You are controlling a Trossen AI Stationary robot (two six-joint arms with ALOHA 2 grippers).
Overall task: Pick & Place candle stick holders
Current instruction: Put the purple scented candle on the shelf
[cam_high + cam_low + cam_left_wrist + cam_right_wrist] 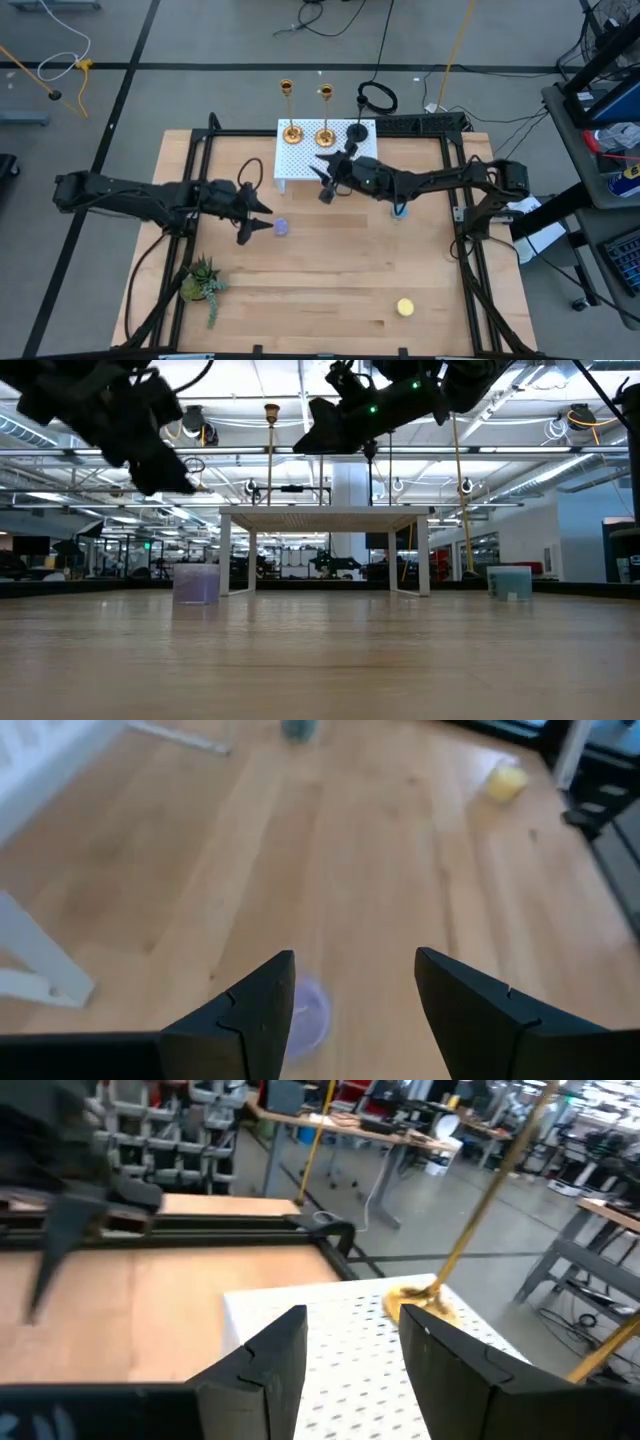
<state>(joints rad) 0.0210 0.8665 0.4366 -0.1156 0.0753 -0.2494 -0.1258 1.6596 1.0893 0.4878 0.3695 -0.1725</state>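
A: Where are the candle stick holders being kept?

B: Three are being carried by the white perforated stand (300,160) at the far side of the wooden surface (330,280). The two gold candle stick holders (290,130) (325,132) are being shown side by side on it, and the black candle stick holder (357,131) is being seen at its right end.

A: And the end effectors?

B: The right end effector (333,170) is being held above the near edge of the stand, its fingers (265,1370) being kept apart with nothing between them. The left end effector (262,218) is being held over the surface just beside the small purple round piece (282,228), also spread and empty.

A: What else is being seen?

B: A yellow round piece (405,307) and a green plant sprig (203,285) are lying near the front edge, well apart from each other.
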